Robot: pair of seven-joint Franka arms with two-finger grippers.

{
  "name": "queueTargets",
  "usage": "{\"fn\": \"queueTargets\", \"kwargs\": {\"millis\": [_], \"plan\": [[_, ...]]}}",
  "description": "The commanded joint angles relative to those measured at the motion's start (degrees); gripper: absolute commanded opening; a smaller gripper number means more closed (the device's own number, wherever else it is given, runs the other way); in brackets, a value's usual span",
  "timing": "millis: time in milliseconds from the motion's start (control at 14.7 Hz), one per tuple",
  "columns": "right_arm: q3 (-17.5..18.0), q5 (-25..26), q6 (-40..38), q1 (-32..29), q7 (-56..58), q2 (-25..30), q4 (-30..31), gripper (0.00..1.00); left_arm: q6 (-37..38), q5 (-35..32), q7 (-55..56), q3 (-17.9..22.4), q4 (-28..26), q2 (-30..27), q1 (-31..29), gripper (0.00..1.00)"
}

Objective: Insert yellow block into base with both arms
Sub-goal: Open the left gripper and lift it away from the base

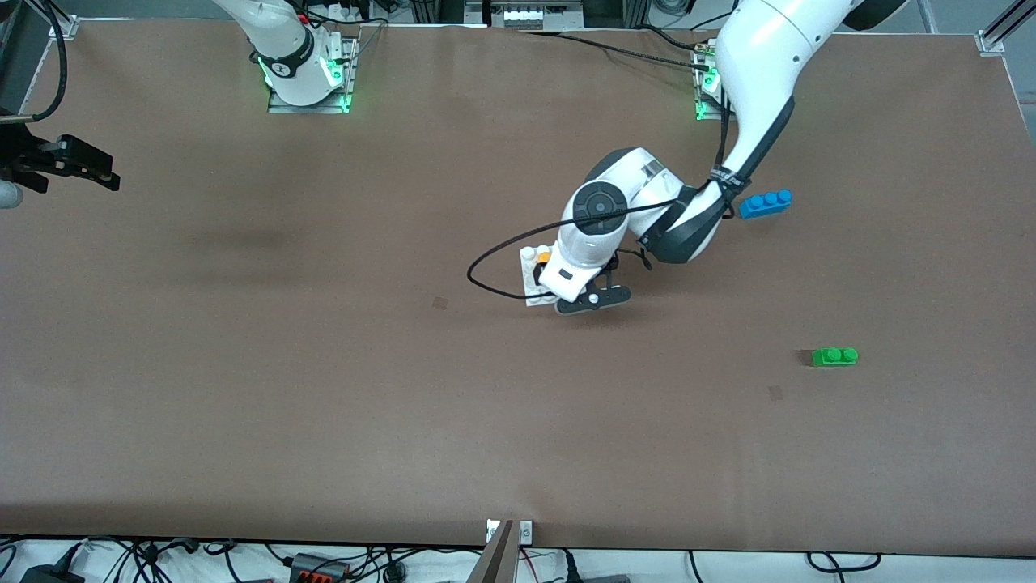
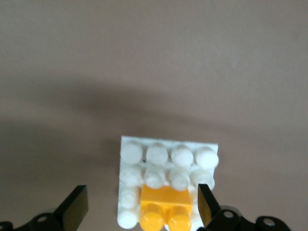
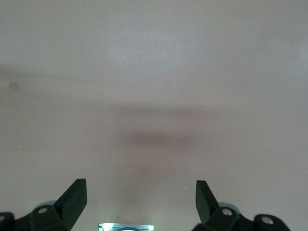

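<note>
In the front view the left gripper point(image 1: 588, 298) hangs over the base point(image 1: 534, 279) at mid-table, the right gripper point(image 1: 73, 162) waiting well apart; the left wrist view shows wide-open fingers point(image 2: 74, 211) flanking the yellow block point(image 2: 166, 209) seated on the base's edge, its long axis spanning the jaws; the right wrist view shows spread fingers point(image 3: 72, 199) over bare table point(image 3: 154, 72).

yellow block point(image 2: 165, 209): glossy plastic | base point(image 2: 168, 156): smooth white plastic | table point(image 1: 324, 389): matt brown

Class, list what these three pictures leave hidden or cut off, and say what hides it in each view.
- Base, front view: mostly covered by the left arm's wrist.
- Yellow block, left wrist view: its lower end cut by the edge; front view shows a sliver.
- Left gripper: fingertips hidden in front view.
- Right gripper: front view shows it side-on at the edge.
</note>
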State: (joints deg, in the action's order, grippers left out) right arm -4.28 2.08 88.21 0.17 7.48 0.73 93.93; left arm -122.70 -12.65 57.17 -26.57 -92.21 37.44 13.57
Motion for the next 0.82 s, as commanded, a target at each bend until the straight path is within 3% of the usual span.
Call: {"fn": "queueTargets", "kwargs": {"millis": [0, 410, 546, 751], "plan": [[-0.29, -0.94, -0.59, 0.0, -0.36, -0.2, -0.76, 1.0, 3.94, -0.8, -7.03, -1.21, -0.26, -1.84, -3.01, 1.0], [-0.37, -0.94, -0.85, -0.08, -0.36, -0.2, -0.68, 1.0, 12.99, 0.08, -30.93, 2.03, -0.43, -6.67, -9.09, 1.0], [-0.37, -0.94, -0.94, -0.08, -0.36, -0.11, -0.76, 1.0, 16.07, 1.13, -41.81, 6.59, -0.69, -10.7, -9.17, 1.0], [-0.37, -0.94, -0.94, -0.08, -0.36, -0.11, -0.68, 1.0, 17.84, 9.9, -50.9, 15.02, -1.13, -15.46, -10.58, 1.0]]}}
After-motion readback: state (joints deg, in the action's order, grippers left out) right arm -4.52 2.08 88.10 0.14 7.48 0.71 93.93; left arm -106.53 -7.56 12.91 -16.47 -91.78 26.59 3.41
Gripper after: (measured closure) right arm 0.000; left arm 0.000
